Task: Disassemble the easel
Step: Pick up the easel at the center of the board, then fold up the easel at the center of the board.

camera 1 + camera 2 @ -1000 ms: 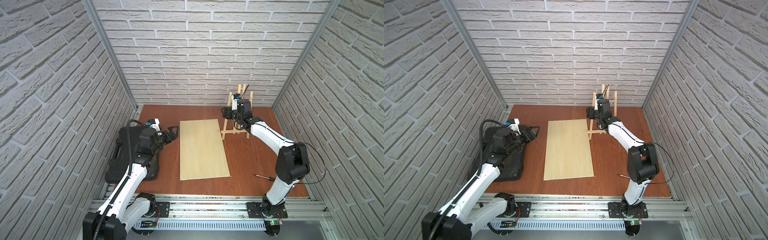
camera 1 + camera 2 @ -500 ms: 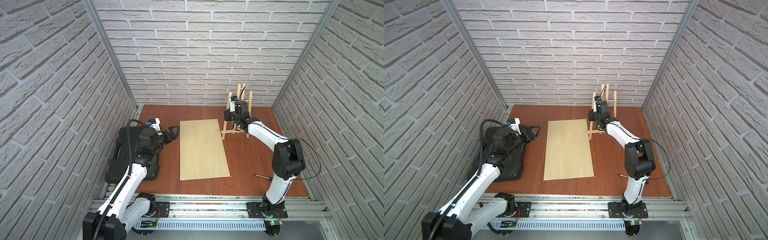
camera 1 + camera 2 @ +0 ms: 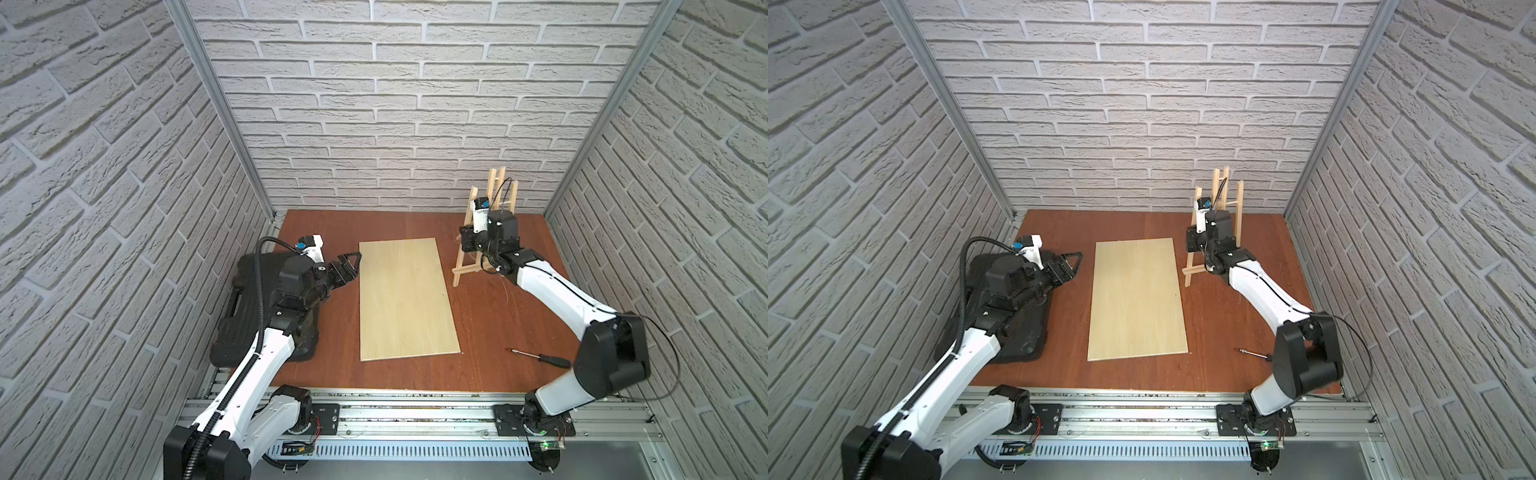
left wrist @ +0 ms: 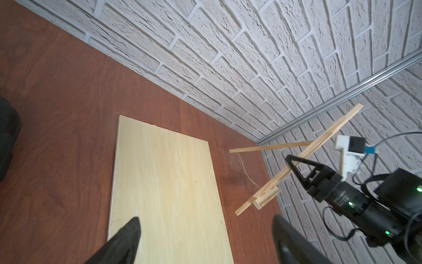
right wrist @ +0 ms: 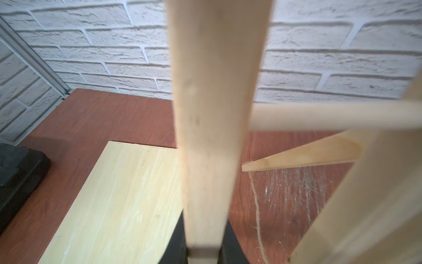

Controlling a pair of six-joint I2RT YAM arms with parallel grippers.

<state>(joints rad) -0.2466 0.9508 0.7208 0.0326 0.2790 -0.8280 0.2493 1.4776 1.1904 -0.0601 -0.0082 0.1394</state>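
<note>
Pinching a front slat [image 5: 217, 114] of the easel [image 4: 267, 197], the right claw [image 4: 293, 162] is clamping its jaws tight on the wood. The easel is standing on the table [image 3: 490, 316] in the far right corner, close to the brick wall. The left claw [image 3: 351, 262] is hanging wide open and empty beside the far corner of the plywood board [image 3: 405, 299], over the edge of the black case [image 3: 245, 307].

To my eye the danger is sitting in that single grip. The frame is looking thin and light, so any pull or twist is risking tipping it or dragging its feet, and a hard squeeze could be cracking the slat. The string [image 5: 257, 205] is trailing loose on the table by the legs and may be snagging.

A screwdriver [image 3: 544, 359] is lying near the right arm's base, well apart from the easel. The board is lying between the left claw and the easel, so that arm is facing a reach across it.
</note>
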